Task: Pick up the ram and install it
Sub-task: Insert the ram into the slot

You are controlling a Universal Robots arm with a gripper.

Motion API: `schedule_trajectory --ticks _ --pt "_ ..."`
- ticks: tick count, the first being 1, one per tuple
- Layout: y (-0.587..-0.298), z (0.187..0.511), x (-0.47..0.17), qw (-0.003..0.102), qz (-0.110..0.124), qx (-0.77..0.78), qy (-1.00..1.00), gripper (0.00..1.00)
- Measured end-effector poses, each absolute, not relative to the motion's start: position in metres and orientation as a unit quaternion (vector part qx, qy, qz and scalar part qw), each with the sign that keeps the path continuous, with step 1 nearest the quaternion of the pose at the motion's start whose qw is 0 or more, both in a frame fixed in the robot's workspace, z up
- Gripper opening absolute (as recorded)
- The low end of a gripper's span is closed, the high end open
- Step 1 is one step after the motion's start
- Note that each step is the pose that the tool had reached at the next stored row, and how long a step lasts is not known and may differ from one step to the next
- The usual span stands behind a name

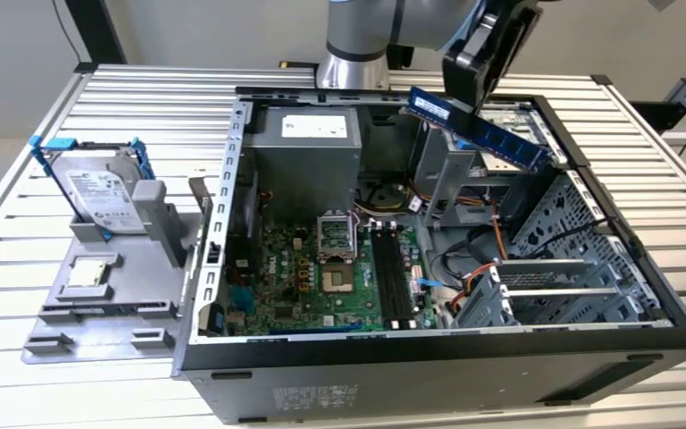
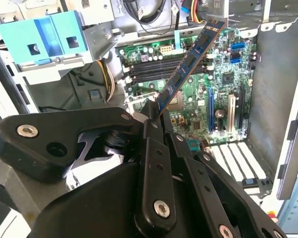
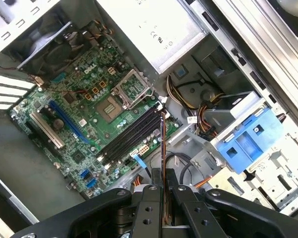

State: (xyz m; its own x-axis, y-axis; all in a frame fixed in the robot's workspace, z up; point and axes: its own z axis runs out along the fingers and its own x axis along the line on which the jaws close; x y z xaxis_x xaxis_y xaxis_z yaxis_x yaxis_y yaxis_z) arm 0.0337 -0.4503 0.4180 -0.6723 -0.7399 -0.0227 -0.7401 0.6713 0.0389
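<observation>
The ram (image 1: pixel 482 131) is a long blue stick with black chips, held tilted in the air above the open computer case (image 1: pixel 439 344), over its back right part in the exterior view. My gripper (image 1: pixel 453 96) is shut on it near its middle. In the second wrist view the ram (image 2: pixel 188 62) juts out from the black fingers (image 2: pixel 151 148) over the green motherboard (image 2: pixel 223 74). The first wrist view has the ram (image 3: pixel 162 141) edge-on, rising from the gripper (image 3: pixel 163 186) toward the black memory slots (image 3: pixel 129 136). Those slots (image 1: pixel 393 273) lie well below the stick.
A silver hard drive in a blue frame (image 1: pixel 103 198) stands on a grey fixture (image 1: pixel 93 286) at the exterior view's left of the case. Inside the case are a power supply (image 1: pixel 307 134), a blue drive bracket (image 3: pixel 246 141), cables and a metal drive cage (image 1: pixel 557 268).
</observation>
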Motion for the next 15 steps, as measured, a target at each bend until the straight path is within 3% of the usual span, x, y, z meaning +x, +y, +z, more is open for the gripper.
schedule_trajectory --ticks 15 --pt "-0.4504 0.4181 0.0337 0.003 0.022 -0.380 0.925 0.00"
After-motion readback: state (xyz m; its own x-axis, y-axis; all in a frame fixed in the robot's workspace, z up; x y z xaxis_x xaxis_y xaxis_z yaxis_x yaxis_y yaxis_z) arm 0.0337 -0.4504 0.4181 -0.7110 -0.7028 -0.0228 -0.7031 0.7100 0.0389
